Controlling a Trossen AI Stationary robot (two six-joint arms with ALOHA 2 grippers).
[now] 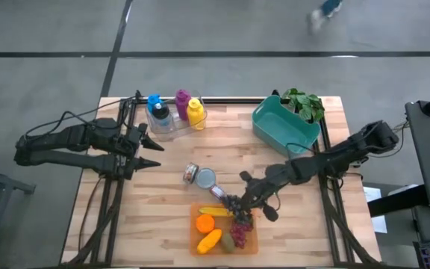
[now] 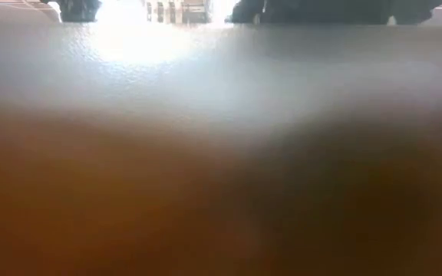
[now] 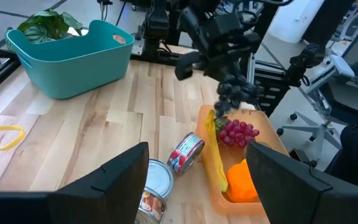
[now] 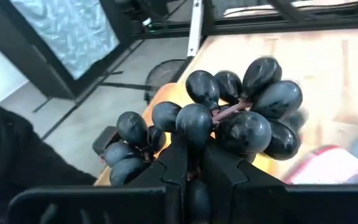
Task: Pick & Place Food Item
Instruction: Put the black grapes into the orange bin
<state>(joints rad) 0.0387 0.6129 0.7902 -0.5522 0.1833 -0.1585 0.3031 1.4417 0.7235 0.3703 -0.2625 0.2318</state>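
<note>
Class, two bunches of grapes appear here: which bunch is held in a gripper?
The dark grapes: the right gripper is shut on their stem, lifting them above the orange tray. The red grapes lie in the tray.

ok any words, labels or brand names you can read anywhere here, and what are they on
No text can be read in any view.
Tin cans: printed labels, red and white, too blurred to read.
Bottles in the clear holder: no legible label from above.
Teal bin, orange tray: no print visible.
Low view: a blur, nothing to read.
</note>
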